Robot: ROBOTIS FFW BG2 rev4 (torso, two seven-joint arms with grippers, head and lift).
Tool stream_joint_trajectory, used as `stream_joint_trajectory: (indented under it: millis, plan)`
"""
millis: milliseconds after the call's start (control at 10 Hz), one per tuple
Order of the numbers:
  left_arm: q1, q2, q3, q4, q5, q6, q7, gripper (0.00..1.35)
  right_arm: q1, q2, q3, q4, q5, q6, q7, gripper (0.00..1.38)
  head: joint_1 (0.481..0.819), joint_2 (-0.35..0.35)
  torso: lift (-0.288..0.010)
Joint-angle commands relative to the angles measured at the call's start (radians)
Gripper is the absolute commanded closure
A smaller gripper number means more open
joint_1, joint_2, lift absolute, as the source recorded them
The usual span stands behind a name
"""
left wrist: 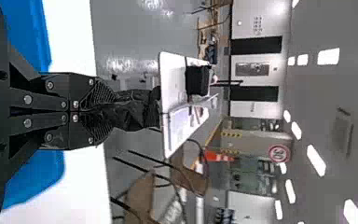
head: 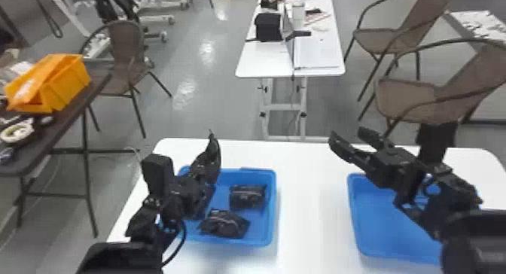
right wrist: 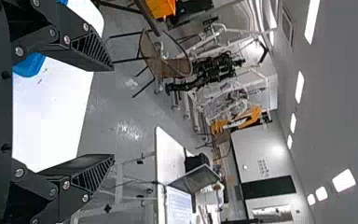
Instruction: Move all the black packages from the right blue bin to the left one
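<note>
A black package point(left wrist: 137, 109) is held by the left gripper point(left wrist: 111, 111), its flat fingers pressed together on one end of the crinkled wrapping. The package's long axis runs out from the fingertips, roughly in line with them, so that most of its length is left jutting free beyond the grip. In the head view the gripper is seen raised over the left blue bin point(head: 274, 209), toward its outer, far part, with the fingers aimed away from the robot. Inside that bin two more black packages are seen: one toward the far wall point(head: 247, 197), the other nearer the robot point(head: 224, 224); from the raised fingers, both lie lower and to the right. The right gripper point(right wrist: 113, 113) is held well apart, near the far edge of the right blue bin point(head: 351, 213), with its fingers spread and nothing between them. The held package is thus in the left arm's charge, and a release into the left bin seems to be called for next. Because the free end points outward, past the far rim as seen, the fingers should probably be tipped down or drawn back before being parted; otherwise the package could be dropped on the rim or the white table point(head: 312, 201).
</note>
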Motion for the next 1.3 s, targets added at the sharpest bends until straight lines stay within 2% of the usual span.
stream_joint_trajectory:
  millis: [0, 100, 200, 300, 400, 500, 700, 900, 1000, 1100, 1200]
  plan:
    - [0.006, -0.003, 0.006, 0.005, -0.168, 0.014, -0.030, 1.21, 0.024, -0.002, -0.026, -0.006, 0.000, -0.009, -0.003, 0.41, 0.695, 0.135, 0.000]
    - [0.013, -0.003, 0.014, 0.009, -0.154, 0.019, -0.041, 1.19, 0.030, -0.002, -0.031, -0.006, 0.000, -0.015, -0.007, 0.41, 0.695, 0.127, 0.000]
    - [0.020, -0.003, 0.033, 0.010, -0.094, 0.005, -0.041, 0.73, 0.035, -0.002, -0.037, -0.008, 0.002, -0.024, -0.009, 0.41, 0.695, 0.124, 0.000]
    - [0.033, -0.003, 0.053, 0.005, -0.042, -0.038, -0.041, 0.16, 0.047, -0.006, -0.049, -0.026, 0.019, -0.032, -0.009, 0.41, 0.695, 0.125, 0.000]
    - [0.056, -0.003, 0.064, -0.008, 0.015, -0.087, -0.038, 0.02, 0.084, -0.008, -0.070, -0.060, 0.052, -0.037, -0.009, 0.41, 0.695, 0.125, 0.000]
    - [0.088, -0.003, 0.075, -0.037, 0.075, -0.129, -0.021, 0.15, 0.131, -0.008, -0.090, -0.083, 0.072, -0.073, -0.016, 0.41, 0.695, 0.122, 0.000]
    - [0.175, -0.003, 0.092, -0.085, 0.271, -0.199, 0.025, 0.25, 0.239, -0.008, -0.115, -0.141, 0.089, -0.120, -0.047, 0.40, 0.695, 0.109, 0.000]
    - [0.313, -0.003, 0.087, -0.185, 0.305, -0.240, 0.083, 0.25, 0.398, -0.005, -0.132, -0.255, 0.132, -0.192, -0.075, 0.40, 0.695, 0.116, 0.000]
    - [0.395, -0.003, 0.064, -0.211, 0.291, -0.280, 0.125, 0.25, 0.503, 0.008, -0.159, -0.319, 0.134, -0.187, -0.082, 0.40, 0.695, 0.121, 0.000]
    - [0.459, -0.003, 0.032, -0.219, 0.272, -0.317, 0.187, 0.25, 0.618, 0.031, -0.182, -0.380, 0.131, -0.166, -0.088, 0.40, 0.695, 0.119, 0.000]
    - [0.494, -0.003, 0.027, -0.229, 0.239, -0.340, 0.235, 0.26, 0.696, 0.048, -0.184, -0.408, 0.131, -0.164, -0.121, 0.40, 0.695, 0.112, 0.000]
